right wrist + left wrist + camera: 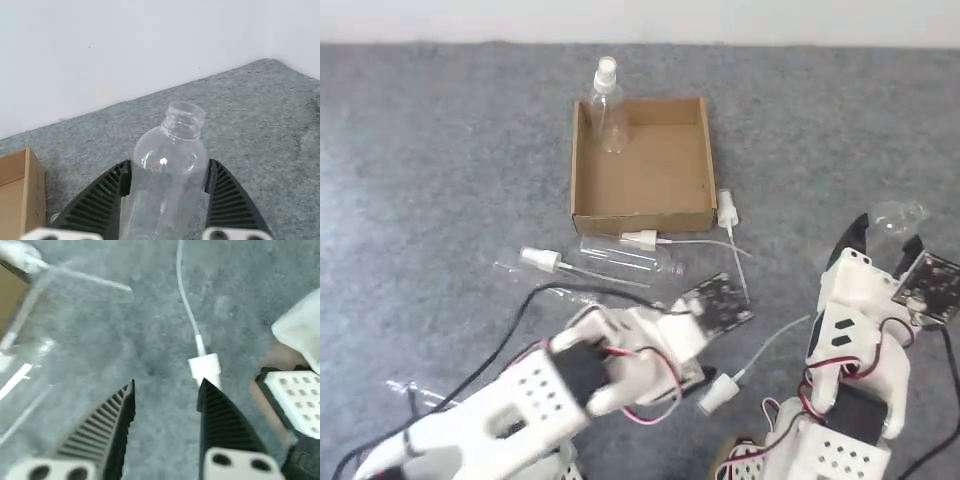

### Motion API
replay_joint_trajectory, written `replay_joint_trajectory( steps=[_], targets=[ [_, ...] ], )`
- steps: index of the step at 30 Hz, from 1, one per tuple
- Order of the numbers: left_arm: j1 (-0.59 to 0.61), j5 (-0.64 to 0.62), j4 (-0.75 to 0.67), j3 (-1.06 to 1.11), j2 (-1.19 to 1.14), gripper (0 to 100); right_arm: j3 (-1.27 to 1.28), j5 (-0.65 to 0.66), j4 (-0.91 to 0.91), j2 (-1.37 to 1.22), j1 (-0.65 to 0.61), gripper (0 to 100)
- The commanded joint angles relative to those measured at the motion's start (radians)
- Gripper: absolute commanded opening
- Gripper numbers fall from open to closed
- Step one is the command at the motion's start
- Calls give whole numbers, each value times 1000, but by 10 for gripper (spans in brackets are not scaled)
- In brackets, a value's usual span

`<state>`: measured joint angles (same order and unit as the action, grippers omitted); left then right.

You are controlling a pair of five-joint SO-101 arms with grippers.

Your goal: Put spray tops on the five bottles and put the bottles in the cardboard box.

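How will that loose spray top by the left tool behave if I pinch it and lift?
Probably very light: the spray top is a small white plastic head. Its thin dip tube lies curved on the carpet, so it will likely flex and wobble when lifted. With the open left tool set slightly off it, closing could nudge it sideways first.

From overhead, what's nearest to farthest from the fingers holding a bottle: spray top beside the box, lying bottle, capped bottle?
1. Spray top, at the box's right corner.
2. Lying bottle, before the box.
3. Capped bottle, box's far left corner.
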<state>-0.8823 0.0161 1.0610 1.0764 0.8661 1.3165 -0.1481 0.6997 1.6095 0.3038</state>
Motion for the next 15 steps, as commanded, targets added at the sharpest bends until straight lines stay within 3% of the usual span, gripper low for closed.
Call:
replay_joint_trajectory(
  steps=[1,8,15],
  targets=[
    [-60,-55,-86,-93,-195,193,-20,-3,-25,21,12,103],
    [-84,-57,-213,-102,-376,193,-20,-3,-27,21,12,103],
    [-112,-57,-216,-140,-477,190,-20,-3,-28,19,12,103]
  ],
)
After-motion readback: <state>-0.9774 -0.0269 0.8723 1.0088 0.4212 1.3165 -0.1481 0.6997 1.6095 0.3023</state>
